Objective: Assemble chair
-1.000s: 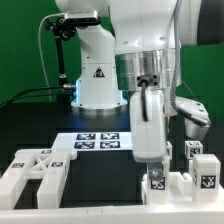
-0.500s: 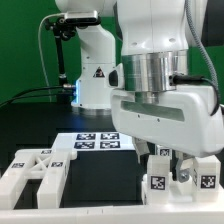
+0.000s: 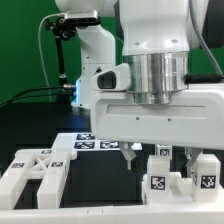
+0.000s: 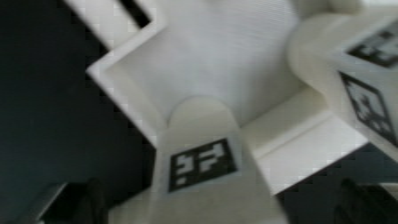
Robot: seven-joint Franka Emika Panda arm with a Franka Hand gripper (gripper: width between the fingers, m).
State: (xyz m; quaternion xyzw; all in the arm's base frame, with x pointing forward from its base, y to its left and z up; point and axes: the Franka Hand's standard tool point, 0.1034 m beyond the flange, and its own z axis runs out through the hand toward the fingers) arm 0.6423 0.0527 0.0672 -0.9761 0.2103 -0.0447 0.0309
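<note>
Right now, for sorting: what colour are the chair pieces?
Chair pieces: white with black square tags; best in exterior view.

No words, numbers or brand names are legible. Only square black-and-white tags (image 3: 157,184) show: on the marker board (image 3: 84,136) at centre left, and on the chair (image 3: 178,186) pieces at lower left and lower right.

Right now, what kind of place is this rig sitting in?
Likely a robotics lab bench, not a workshop: a green backdrop, a black table with a fixed marker board, and white tag-marked chair parts laid out under the Panda arm.
</note>
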